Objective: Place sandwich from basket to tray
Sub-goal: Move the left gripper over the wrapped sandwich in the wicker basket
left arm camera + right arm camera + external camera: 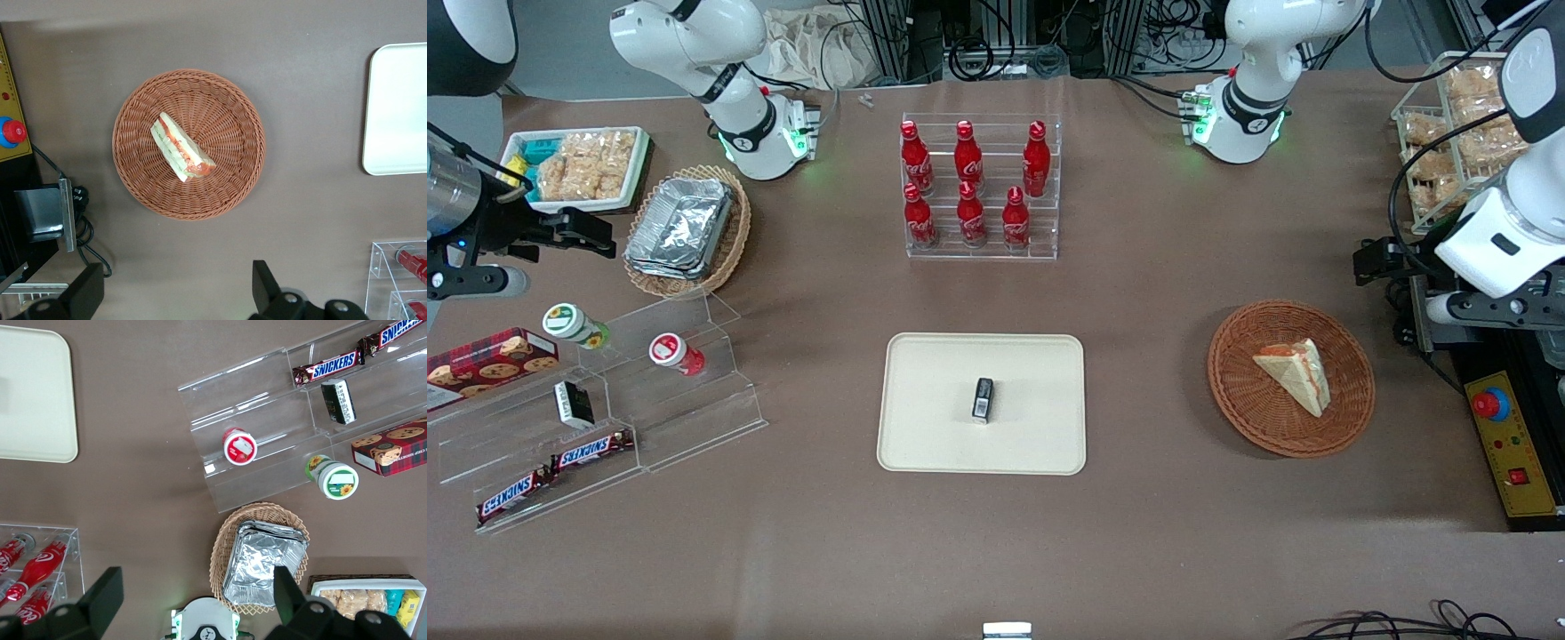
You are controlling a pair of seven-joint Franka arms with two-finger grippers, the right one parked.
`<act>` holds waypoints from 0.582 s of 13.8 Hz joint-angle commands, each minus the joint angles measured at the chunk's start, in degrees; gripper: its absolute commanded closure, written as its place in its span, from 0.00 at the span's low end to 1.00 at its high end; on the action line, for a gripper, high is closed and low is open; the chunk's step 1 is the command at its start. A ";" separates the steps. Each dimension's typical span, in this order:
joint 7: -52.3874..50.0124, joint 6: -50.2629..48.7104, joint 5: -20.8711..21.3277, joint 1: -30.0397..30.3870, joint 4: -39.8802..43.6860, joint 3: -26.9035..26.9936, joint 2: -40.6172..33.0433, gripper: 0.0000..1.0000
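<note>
The tray [925, 444] lies at the middle of the worktop [1156, 551], with a small dark object [983, 398] resting on it. Taking the tray as landmark, the basket [1245, 409] sits on the worktop well apart from it, toward the working arm's end. The sandwich [1294, 373] lies in the basket, about at the weave's centre, filling edge showing red and green.

It looks light and soft: bread that will dent under a hard squeeze, layers that could slide apart. The best hold is probably across the two flat bread faces near the thick middle of the wedge, closing gently, not on the thin tip.

The gripper [175, 293] hangs high over the worktop just beside the basket, empty, its fingers [265, 283] spread wide. Farther from the camera than the tray stands a rack of red bottles [974, 187].
</note>
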 commanded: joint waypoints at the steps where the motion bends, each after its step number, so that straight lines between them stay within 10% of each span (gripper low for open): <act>1: 1.25 -1.46 0.50 -0.37 1.93 0.43 1.31 0.00; 8: -9.63 9.66 1.21 1.82 -7.43 1.93 1.94 0.00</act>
